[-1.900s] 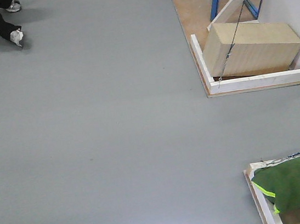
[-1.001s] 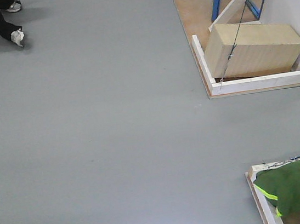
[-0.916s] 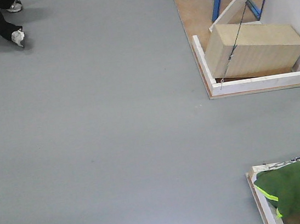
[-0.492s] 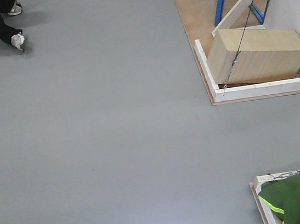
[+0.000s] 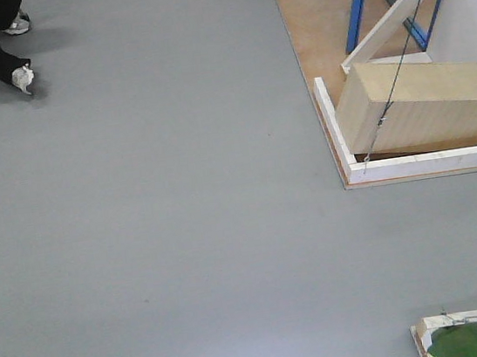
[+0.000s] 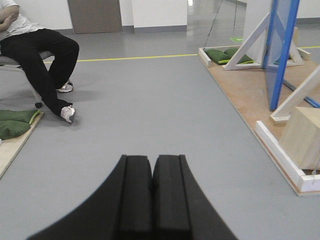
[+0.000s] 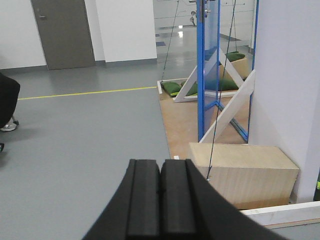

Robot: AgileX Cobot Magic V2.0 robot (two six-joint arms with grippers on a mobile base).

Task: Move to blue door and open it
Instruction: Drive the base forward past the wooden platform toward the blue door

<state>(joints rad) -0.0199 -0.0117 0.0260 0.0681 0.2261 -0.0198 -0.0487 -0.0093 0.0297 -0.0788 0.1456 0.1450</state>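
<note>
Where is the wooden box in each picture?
Front view: the box is at the right, a bit above the middle.
Left wrist view: the box is cut off by the right edge, just below halfway down.
Right wrist view: the box is at the lower right.
Shared landmark: the white curb at the box's foot shows in all three.

Black fingers [image 6: 136, 195] of left gripper [image 6: 151, 159] pressed together, nothing between. Blue door [image 6: 281, 50] upright ahead to the right, nearly edge-on. Wooden box [image 6: 303, 137] just in front of door. Seated person [image 6: 35, 50] far left of door.
</note>
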